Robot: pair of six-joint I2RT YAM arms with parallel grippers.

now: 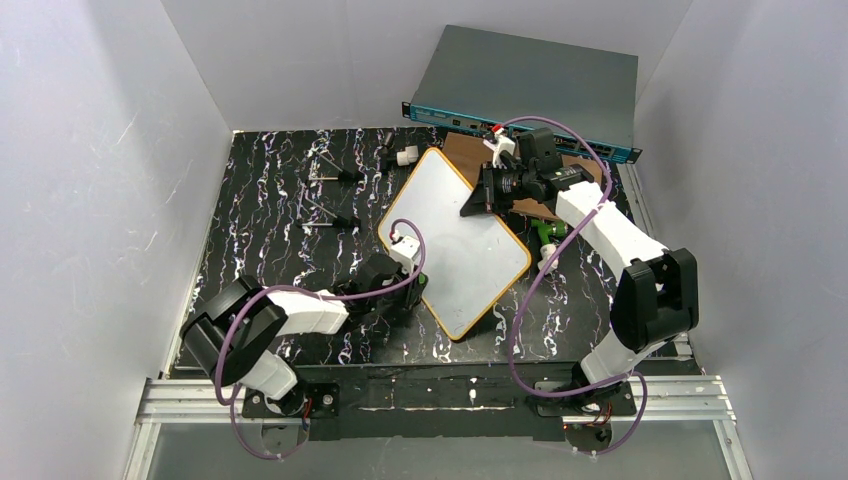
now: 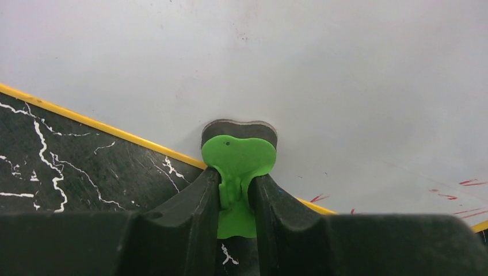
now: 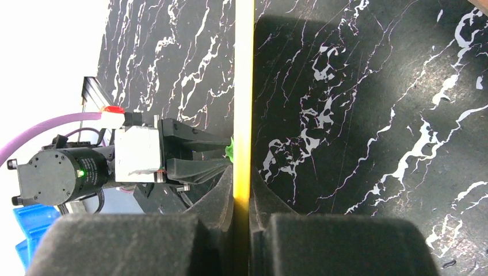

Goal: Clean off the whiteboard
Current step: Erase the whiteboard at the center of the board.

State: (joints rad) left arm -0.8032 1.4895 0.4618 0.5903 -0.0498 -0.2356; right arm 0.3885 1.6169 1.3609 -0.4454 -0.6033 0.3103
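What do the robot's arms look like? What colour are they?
The left arm and the right arm both have smooth white shells with chunky black joints. A purple cable loops along each one, with a small red tag near the wrist. The left pincer and right pincer have thick black fingers.

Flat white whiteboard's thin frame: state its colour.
The whiteboard frame is orange-yellow, clearest in the left wrist view.

Faint, illegible red marks [image 2: 444,193] on the whiteboard [image 2: 299,63], partly off-frame.
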